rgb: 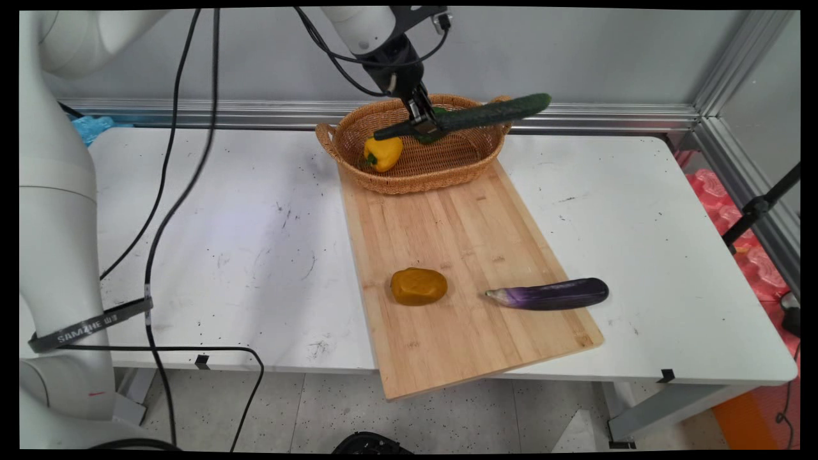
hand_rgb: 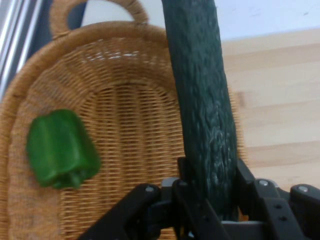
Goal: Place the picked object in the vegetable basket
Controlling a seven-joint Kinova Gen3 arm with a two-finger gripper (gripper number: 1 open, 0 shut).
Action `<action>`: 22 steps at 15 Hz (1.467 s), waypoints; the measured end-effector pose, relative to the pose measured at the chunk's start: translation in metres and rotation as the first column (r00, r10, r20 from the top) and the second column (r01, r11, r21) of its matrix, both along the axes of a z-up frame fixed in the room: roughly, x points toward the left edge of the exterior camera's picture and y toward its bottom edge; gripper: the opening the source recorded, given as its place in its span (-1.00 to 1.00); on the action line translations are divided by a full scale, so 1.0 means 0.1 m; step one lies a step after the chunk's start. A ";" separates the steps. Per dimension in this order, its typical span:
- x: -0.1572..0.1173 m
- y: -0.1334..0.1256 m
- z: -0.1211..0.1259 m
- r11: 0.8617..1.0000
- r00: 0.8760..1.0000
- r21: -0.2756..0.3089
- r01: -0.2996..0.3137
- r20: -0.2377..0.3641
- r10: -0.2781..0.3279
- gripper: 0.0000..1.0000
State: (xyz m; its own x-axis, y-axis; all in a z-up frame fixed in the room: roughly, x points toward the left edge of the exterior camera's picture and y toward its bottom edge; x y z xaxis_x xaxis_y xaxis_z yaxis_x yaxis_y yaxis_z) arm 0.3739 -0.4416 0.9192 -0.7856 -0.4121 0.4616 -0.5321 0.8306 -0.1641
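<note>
White tabletop (rgb: 243,211), scuffed and speckled, fills most of the main view, with a grey wall and an aluminium rail along the top of the frame. At the far left a dark strap (rgb: 89,326) wraps the arm's base link — its pale lettering looks like "SAMZHE", though the last characters are too small to read. Black cables (rgb: 167,191) hang down the left third of the frame.

Right of them, a long wooden cutting board (rgb: 460,255) runs from upper centre to lower centre. On its lower part lies a brown-orange lump (rgb: 418,285), and just to its right a purple eggplant (rgb: 549,294) lies mostly on the board, its rounded end past the right edge. At the board's top end sits a wicker basket (rgb: 383,182) with a yellow bell pepper (rgb: 383,153) in its left half.

Above the basket at top centre, the gripper (rgb: 422,121) has its fingers clamped on a dark green cucumber (rgb: 470,116), gripping it toward its left end (the long end slants up and right past the basket's rim). The cucumber hangs clear of the basket floor.

Seen from the hand view, the cucumber (hand_rgb: 202,100) rises from between the fingers (hand_rgb: 186,172) to the top edge — a green bell pepper (hand_rgb: 60,150) lies on the basket (hand_rgb: 125,85) weave at the left.
</note>
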 end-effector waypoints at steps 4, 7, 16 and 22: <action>0.14 -0.15 -0.05 1.000 1.000 -0.013 0.003 0.019 -0.003 -1.00; 0.22 -0.24 -0.12 1.000 1.000 -0.012 0.003 0.021 -0.003 -1.00; 0.21 -0.32 -0.38 1.000 0.999 0.004 -0.028 -0.030 0.028 -1.00; 0.19 -0.28 -0.52 0.999 0.999 0.013 -0.041 -0.033 0.041 -1.00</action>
